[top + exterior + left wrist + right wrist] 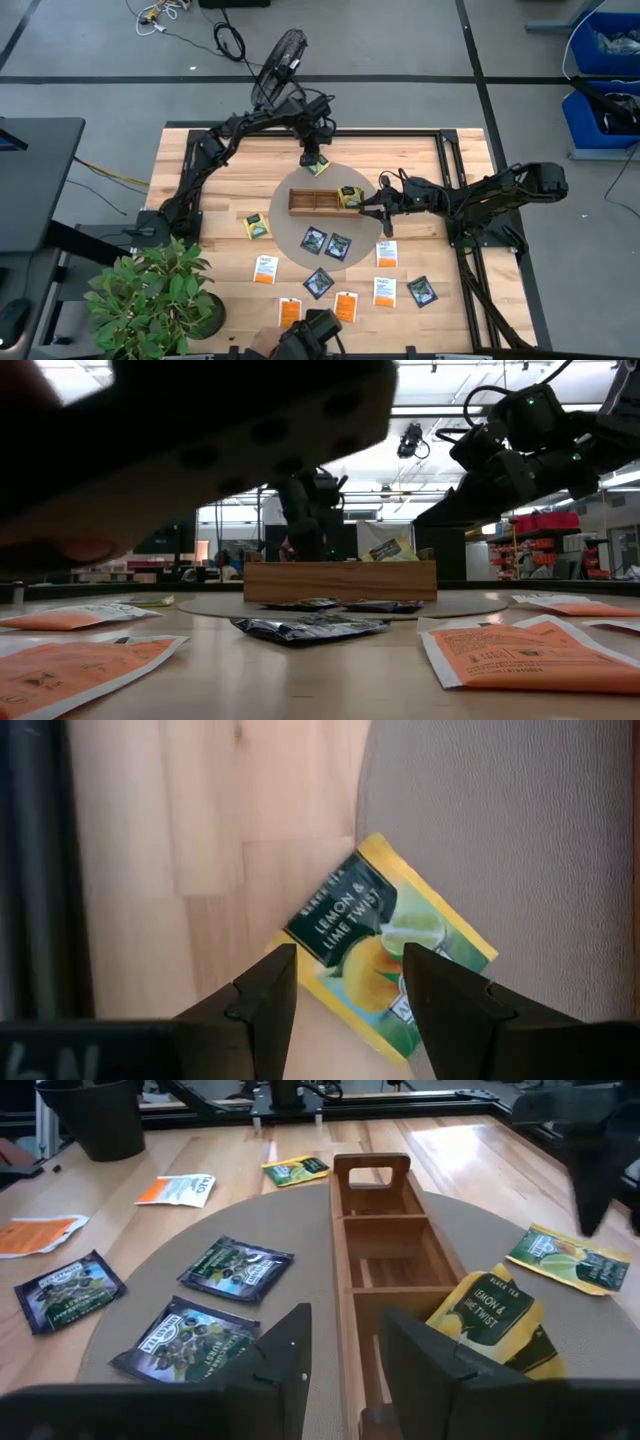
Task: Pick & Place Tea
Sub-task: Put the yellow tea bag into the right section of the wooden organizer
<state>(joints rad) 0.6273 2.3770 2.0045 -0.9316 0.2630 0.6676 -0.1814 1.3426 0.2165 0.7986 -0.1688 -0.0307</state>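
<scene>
A yellow-green tea packet [380, 940] lies flat, half on the round grey mat [300, 225] and half on the wooden table, beyond the tray's far side [321, 168]. My left gripper [345, 990] points down close over it, open, one finger over each side of its near corner; I see no touch. The wooden tray [315, 202] stands on the mat. Another yellow-green packet [490, 1315] leans in the tray's right-end compartment. My right gripper [350, 1360] waits open and holding nothing at that end of the tray [383, 212].
Two dark packets [326, 243] lie on the mat in front of the tray, a yellow one [258, 227] at its left. Orange, white and dark packets [346, 305] are scattered toward the near edge. A potted plant [150, 295] stands at the near left corner.
</scene>
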